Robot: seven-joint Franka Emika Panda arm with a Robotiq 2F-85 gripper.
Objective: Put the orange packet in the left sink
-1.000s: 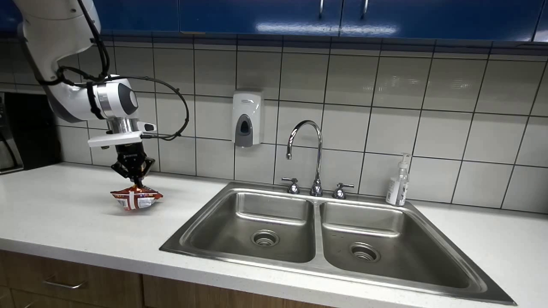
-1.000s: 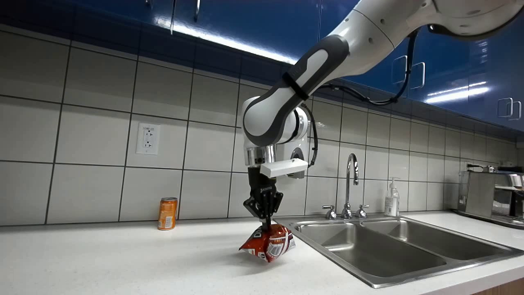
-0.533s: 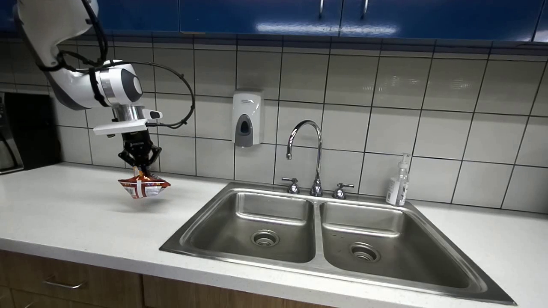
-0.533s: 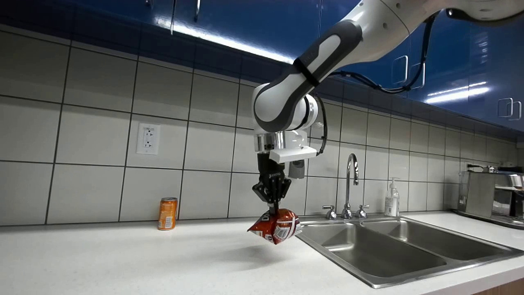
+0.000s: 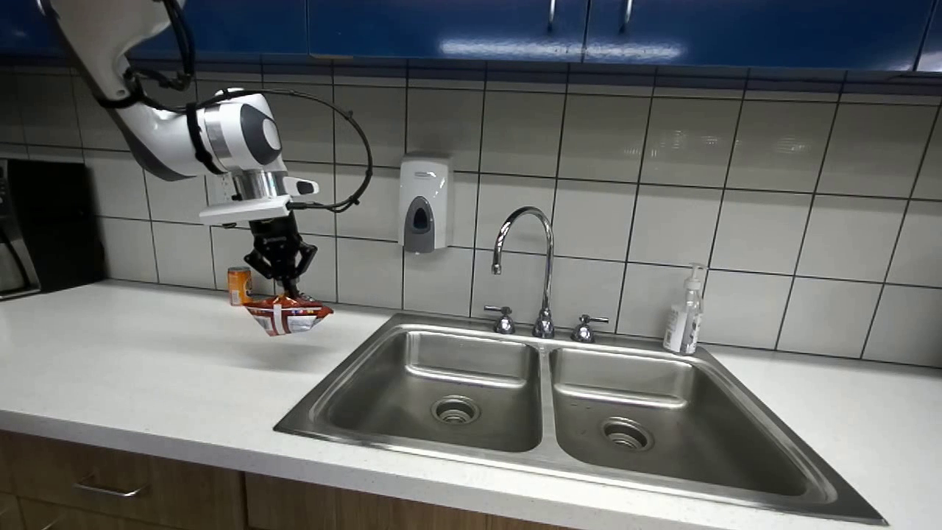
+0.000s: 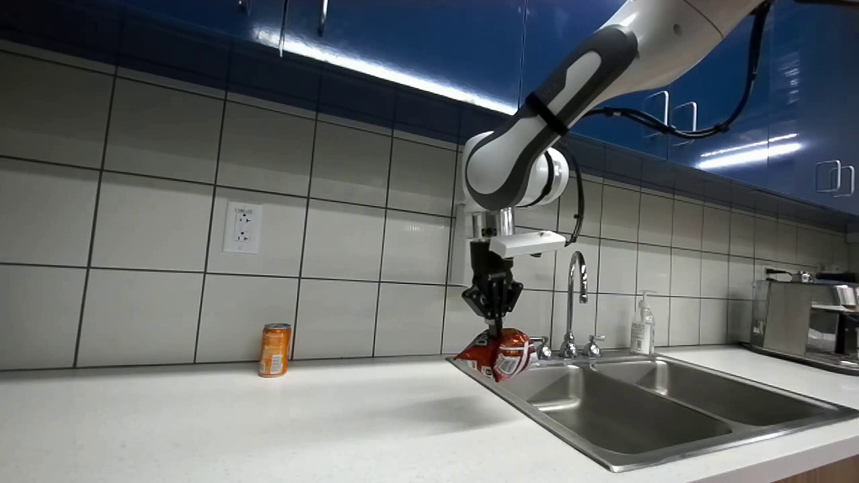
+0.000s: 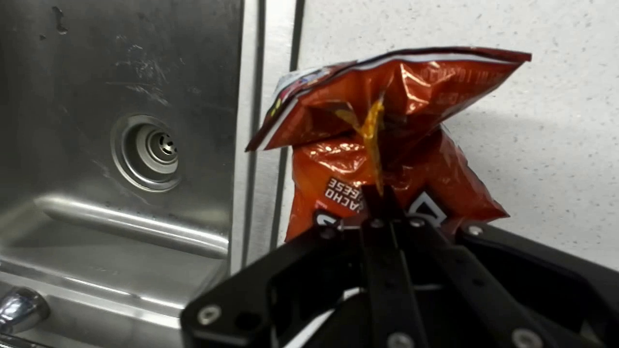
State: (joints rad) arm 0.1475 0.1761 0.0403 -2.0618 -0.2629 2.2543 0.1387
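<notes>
Faucet (image 5: 549,272) and can (image 6: 274,350) stand along the wall (image 6: 342,241); end effector (image 6: 494,329) clamps the orange packet (image 6: 512,354).

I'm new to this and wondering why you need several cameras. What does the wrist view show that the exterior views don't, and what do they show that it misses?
Only the wrist view: the letters ACHO on the packet, and pale scuffs on the floor of the left sink.

Only the exterior views, both of them: the orange can, the soap bottle, the right sink and the blue cupboards.

Shared by all: the gripper closed on the packet, the left sink, and part of the white counter.
</notes>
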